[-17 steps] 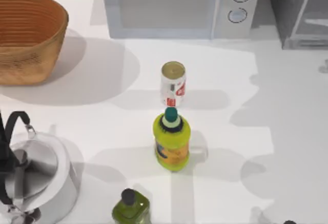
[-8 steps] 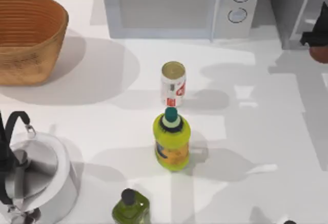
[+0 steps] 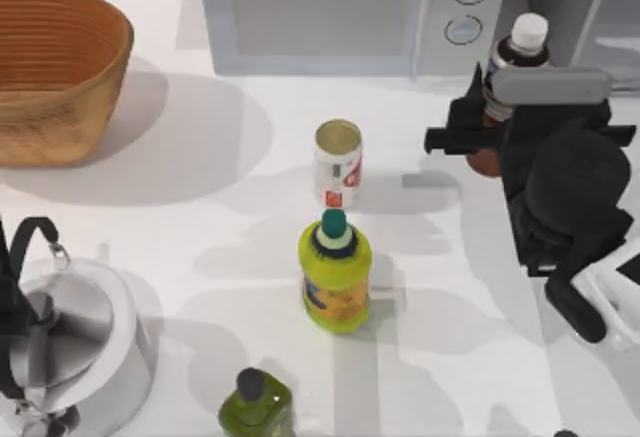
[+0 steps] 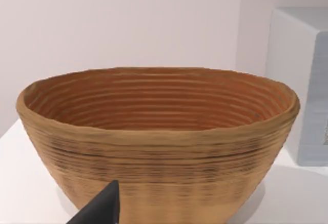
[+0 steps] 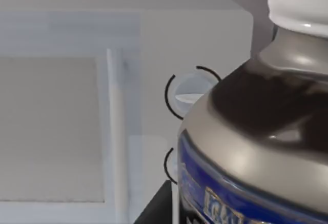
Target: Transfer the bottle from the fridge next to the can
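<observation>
Right gripper [image 3: 487, 122] apparently clamping bottle [image 3: 522, 45], upright

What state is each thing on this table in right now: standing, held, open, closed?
Bottle: upright, capped, held by the right gripper, out of the fridge.
Can: upright, on the table.
Yellow-green bottle: upright, teal cap on.
Olive-green bottle: upright, black cap on.
Microwave: door closed.
Basket: upright.
Kettle: upright.

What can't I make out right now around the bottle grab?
- Bottle base, top view: hidden by the right gripper, so table contact is unclear.
- Bottle label, right wrist view: cut off by the edge.
- Fridge, top view: cut off by the edge.
</observation>
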`<state>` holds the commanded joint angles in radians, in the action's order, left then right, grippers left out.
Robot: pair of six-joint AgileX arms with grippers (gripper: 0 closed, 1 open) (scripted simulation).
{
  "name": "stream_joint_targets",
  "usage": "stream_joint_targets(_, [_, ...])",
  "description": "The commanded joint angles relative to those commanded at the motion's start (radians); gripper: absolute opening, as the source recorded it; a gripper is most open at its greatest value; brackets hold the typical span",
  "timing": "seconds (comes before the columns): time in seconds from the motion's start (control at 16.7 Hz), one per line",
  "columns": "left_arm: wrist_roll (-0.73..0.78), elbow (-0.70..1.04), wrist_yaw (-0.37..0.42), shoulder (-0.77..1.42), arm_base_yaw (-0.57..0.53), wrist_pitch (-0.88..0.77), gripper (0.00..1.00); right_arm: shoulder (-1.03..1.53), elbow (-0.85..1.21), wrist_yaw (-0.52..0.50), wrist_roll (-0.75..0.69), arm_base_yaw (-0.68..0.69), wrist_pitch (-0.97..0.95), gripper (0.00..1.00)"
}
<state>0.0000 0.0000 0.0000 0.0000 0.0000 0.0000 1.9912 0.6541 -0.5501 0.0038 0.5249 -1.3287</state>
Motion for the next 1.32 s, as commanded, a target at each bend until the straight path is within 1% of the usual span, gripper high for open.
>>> stream_joint_targets(0.12, [0.0, 0.0, 0.0, 0.0, 0.0, 0.0, 1.0, 0.002, -0.004, -0.022, -0.001, 0.023, -0.008, 0.0])
stream_joint_targets(0.72, [0.0, 0.0, 0.0, 0.0, 0.0, 0.0, 1.0, 0.002, -0.004, -0.022, -0.001, 0.023, -0.008, 0.0])
stream_joint_targets(1.32, [0.0, 0.0, 0.0, 0.0, 0.0, 0.0, 1.0, 0.002, -0.004, -0.022, -0.001, 0.023, -0.008, 0.75])
